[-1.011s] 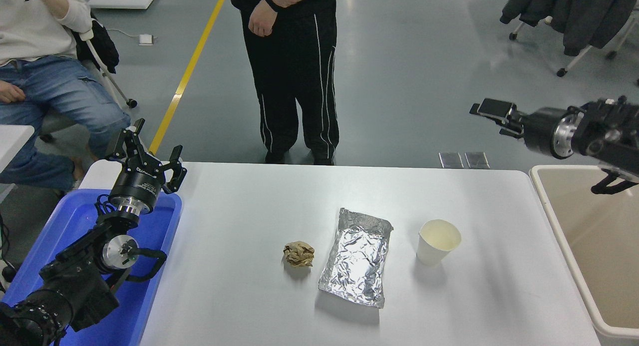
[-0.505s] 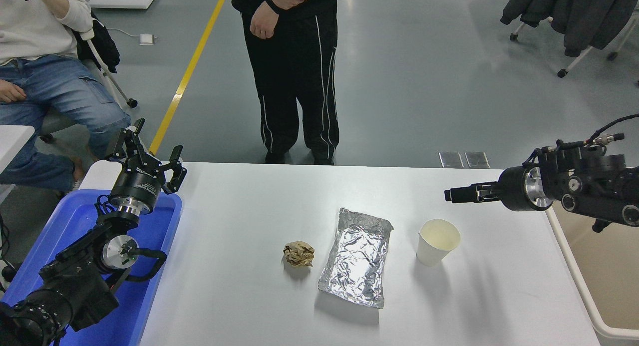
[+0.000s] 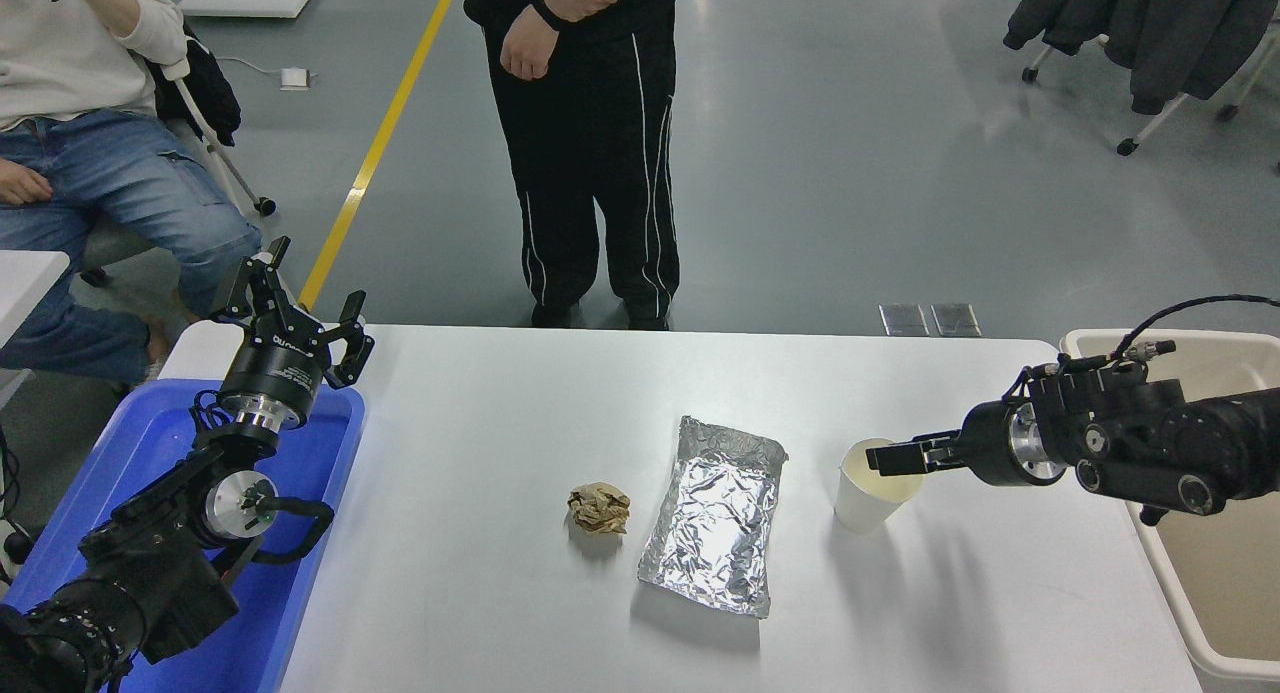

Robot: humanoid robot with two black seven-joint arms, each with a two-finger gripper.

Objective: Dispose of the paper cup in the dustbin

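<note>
The paper cup point(image 3: 862, 505) stands upright on the white table point(image 3: 480, 423), right of centre, with its cream inside showing. My right gripper point(image 3: 880, 460) reaches in from the right, pointing steeply down, and its tip lies over the cup's mouth at the rim's right side. Whether it touches the cup cannot be made out. The beige dustbin point(image 3: 1170, 593) stands at the table's right edge, partly hidden behind my right arm. My left gripper point(image 3: 300, 298) is open and empty, parked over the far end of the blue bin.
A crumpled foil tray point(image 3: 715, 513) lies just left of the cup. A brown paper ball point(image 3: 598, 508) lies left of the tray. A blue bin point(image 3: 150, 443) stands at the table's left. One person stands point(image 3: 590, 173) at the far side. Another sits point(image 3: 100, 173) at the far left.
My right arm has swung down and to the left, from high above the dustbin to the cup's rim. The cup, the foil, the paper ball and the left arm have not moved.
</note>
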